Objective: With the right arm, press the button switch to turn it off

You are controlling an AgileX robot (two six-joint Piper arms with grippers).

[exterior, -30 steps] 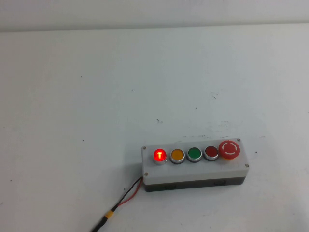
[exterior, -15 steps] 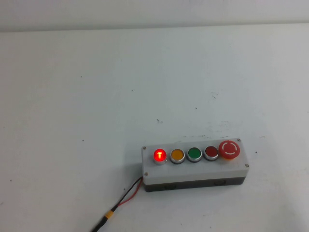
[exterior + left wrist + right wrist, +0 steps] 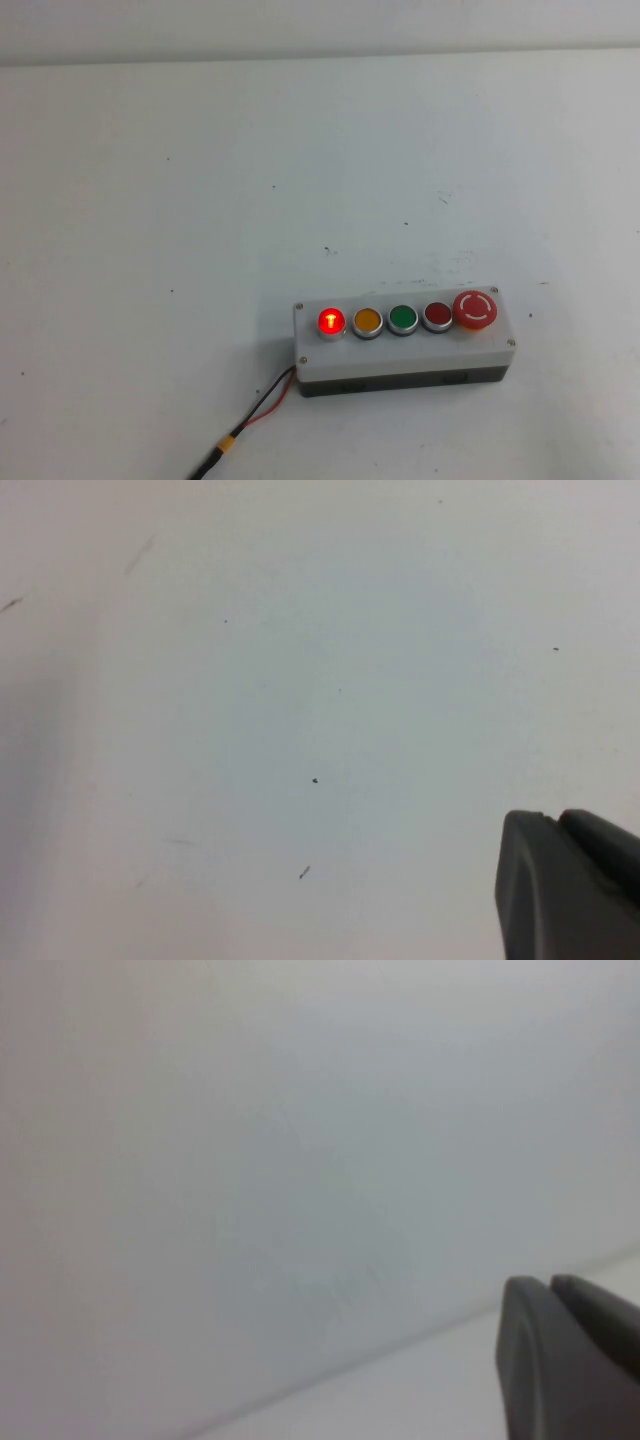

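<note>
The button switch [image 3: 331,321] glows bright red with a silver ring, at the left end of the white five-button box [image 3: 400,357], which lies on the white table near the front right in the high view. Neither arm shows in the high view. My left gripper [image 3: 556,820] shows only in the left wrist view as two dark fingertips pressed together over bare table. My right gripper [image 3: 549,1284] shows only in the right wrist view, fingertips also together, over bare white surface. The box is in neither wrist view.
On the box, right of the lit button, sit an orange button [image 3: 367,321], a green button [image 3: 403,319], a darker red flat button [image 3: 437,316] and a big red mushroom button [image 3: 475,309]. Red and black wires [image 3: 262,408] run from the box's left end toward the front edge.
</note>
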